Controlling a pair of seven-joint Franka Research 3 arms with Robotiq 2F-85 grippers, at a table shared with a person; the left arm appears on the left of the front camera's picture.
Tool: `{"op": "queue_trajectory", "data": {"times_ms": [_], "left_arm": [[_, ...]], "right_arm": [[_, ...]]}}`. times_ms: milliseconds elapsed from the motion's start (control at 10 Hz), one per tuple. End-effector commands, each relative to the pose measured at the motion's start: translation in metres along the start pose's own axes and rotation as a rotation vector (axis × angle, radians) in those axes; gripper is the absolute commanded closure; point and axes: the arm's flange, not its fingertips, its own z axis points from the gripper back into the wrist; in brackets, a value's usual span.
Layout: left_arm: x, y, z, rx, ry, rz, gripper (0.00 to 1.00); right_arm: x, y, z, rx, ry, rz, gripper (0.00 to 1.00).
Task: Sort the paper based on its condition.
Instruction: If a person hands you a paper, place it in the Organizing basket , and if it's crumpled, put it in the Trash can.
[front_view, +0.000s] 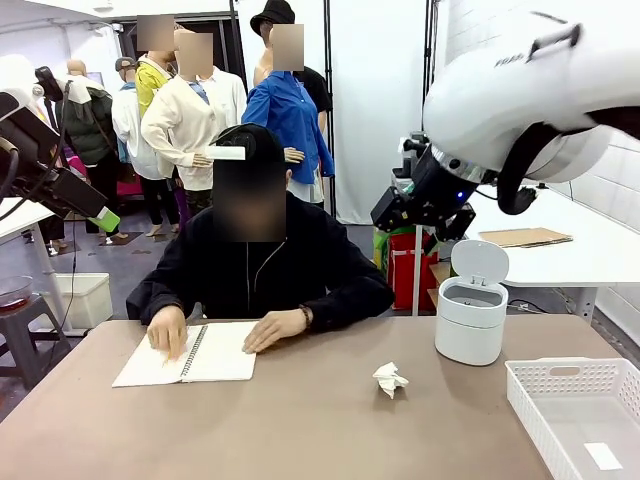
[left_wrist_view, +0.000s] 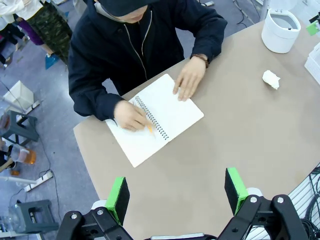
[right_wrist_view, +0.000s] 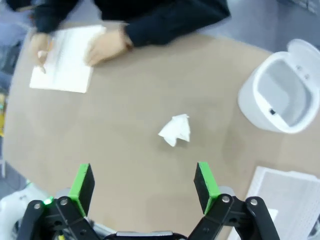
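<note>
Plenty to go wrong from here. Might come down a bit to one side with the right claw (right_wrist_view: 143, 180) and only push the paper (right_wrist_view: 175, 129) along the table (right_wrist_view: 125, 135), since so small and light. Might pinch just a loose corner and drop it on the way. Might put it in the wrong place too: looks like trash, so probably meant for the white bin (right_wrist_view: 280, 95) with its lid up, not for the white tray (right_wrist_view: 292, 200) beside it. Could tip the bin by swinging too low. Better to keep clear of the person's hands (left_wrist_view: 189, 77) on the notebook (left_wrist_view: 170, 112).

Holding nothing in the right claw: green pads spread wide, up above the paper. Same with the left claw (left_wrist_view: 177, 192): wide open, empty, hanging over the table on the notebook side.

Now the paper. White, scrunched into a small lumpy ball, with pointy folds sticking out. Not flat or neat at all. Lying alone on the brown table, on the robot's side of the bin, left of the tray, well apart from the notebook. Touching nothing else.
</note>
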Motion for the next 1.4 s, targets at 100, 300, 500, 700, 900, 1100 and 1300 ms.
{"op": "queue_trajectory", "data": {"times_ms": [100,300,500,700,900,1100,1300], "left_arm": [[0.000,-0.001,0.001,-0.001,-0.001,-0.001,0.00],[0.000,-0.001,0.001,-0.001,-0.001,-0.001,0.00],[0.000,-0.001,0.001,-0.001,-0.001,-0.001,0.00],[0.000,-0.001,0.001,-0.001,-0.001,-0.001,0.00],[0.000,-0.001,0.001,-0.001,-0.001,-0.001,0.00],[0.000,-0.001,0.001,-0.001,-0.001,-0.001,0.00],[0.000,-0.001,0.001,-0.001,-0.001,-0.001,0.00]], "right_arm": [[0.018,-0.007,-0.055,-0.099,0.119,-0.124,0.00],[0.024,-0.013,-0.092,-0.169,0.171,-0.136,0.00],[0.029,-0.020,-0.134,-0.236,0.248,-0.215,0.00],[0.032,-0.020,-0.175,-0.322,0.316,-0.198,0.00],[0.026,-0.010,-0.208,-0.336,0.310,-0.196,0.00],[0.017,0.002,-0.228,-0.337,0.278,-0.200,0.00],[0.004,0.009,-0.232,-0.355,0.263,-0.213,0.00]]}}
